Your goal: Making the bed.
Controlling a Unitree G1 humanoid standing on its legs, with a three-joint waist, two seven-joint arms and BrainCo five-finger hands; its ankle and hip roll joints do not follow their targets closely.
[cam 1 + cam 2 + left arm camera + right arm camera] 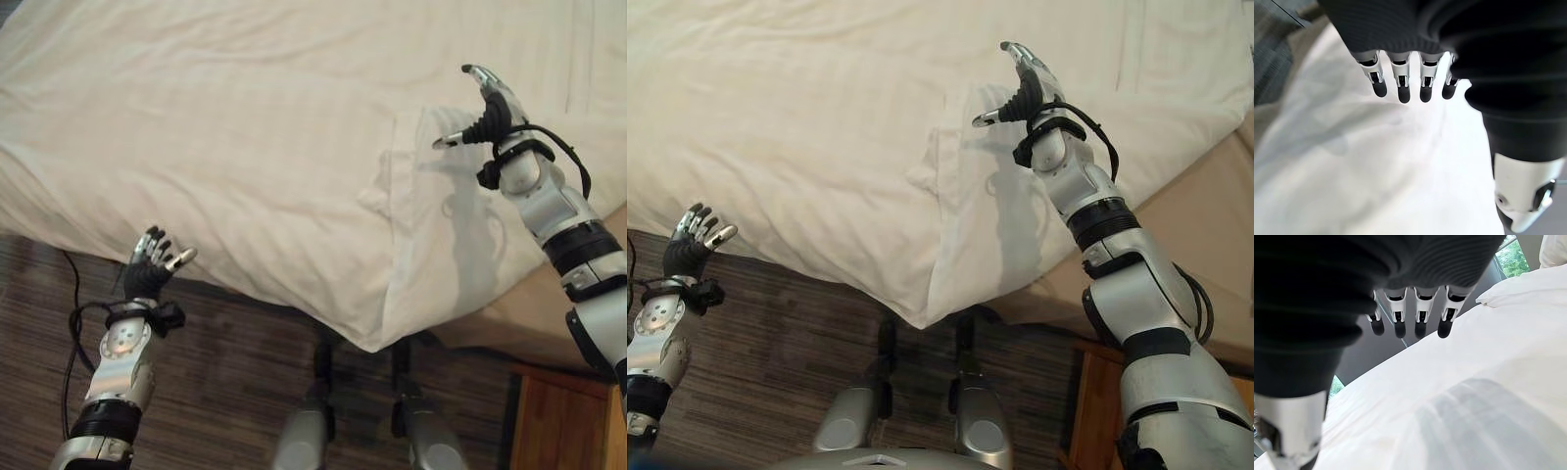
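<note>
Hovering low by the near edge, the left hand [149,274] sat over the dark floor [225,372] with its fingers [1400,85] relaxed and lightly spread, thumb apart, holding nothing. Just past those fingertips the duvet [245,147] draped down off the bed, close but not touched.

Between the two hands, the duvet's corner [377,328] hung out over the edge, drooping toward the floor. A fold ran up from it toward the right hand.

Farther in, the right hand [1024,88] was raised above the duvet, fingers [1420,316] straight and side by side, thumb out to the side, nothing gripped. The cloth lay below its fingertips, apart from them. Off to the thumb's far side the bare mattress [1205,225] showed where the duvet stopped short, with a wooden nightstand [563,421] beneath the arm.

Beyond the right fingertips a pillow [1513,289] rested at the head of the bed.

Risks from here, as I judged them: with neither hand gripping, any sweep could only push cloth and bunch that fold deeper. A one-handed pull would likely skew the duvet and bare more mattress. The overhanging corner could slide off altogether if tugged toward the floor.
</note>
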